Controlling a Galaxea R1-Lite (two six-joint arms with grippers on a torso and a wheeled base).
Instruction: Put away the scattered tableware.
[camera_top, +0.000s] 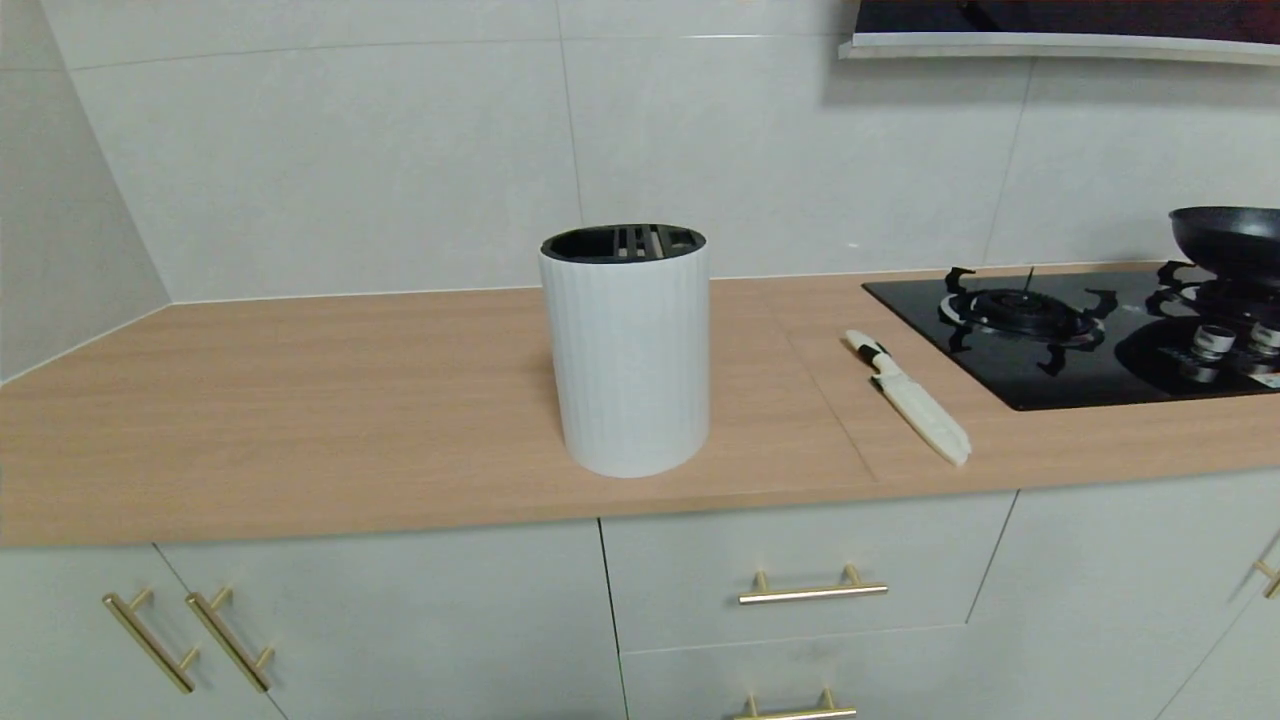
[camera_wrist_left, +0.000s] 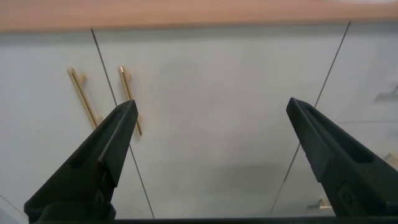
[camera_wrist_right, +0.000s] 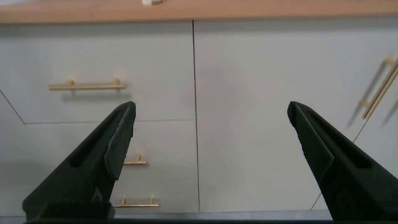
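A white ribbed cylindrical holder (camera_top: 627, 352) with a black slotted top stands upright near the counter's front edge, at mid view. To its right a white knife (camera_top: 908, 396) with a white and black handle lies flat on the wooden counter (camera_top: 300, 400), beside the hob. My left gripper (camera_wrist_left: 211, 109) is open below counter level, facing white cabinet doors with brass handles (camera_wrist_left: 129, 99). My right gripper (camera_wrist_right: 211, 112) is open too, low in front of the drawer fronts (camera_wrist_right: 93, 93). A small white tip (camera_wrist_right: 151, 2) pokes over the counter edge.
A black gas hob (camera_top: 1070, 325) is set into the counter at the right, with a black pan (camera_top: 1228, 240) on its far burner. A tiled wall runs behind. White cabinets and drawers (camera_top: 810, 590) with brass handles sit under the counter.
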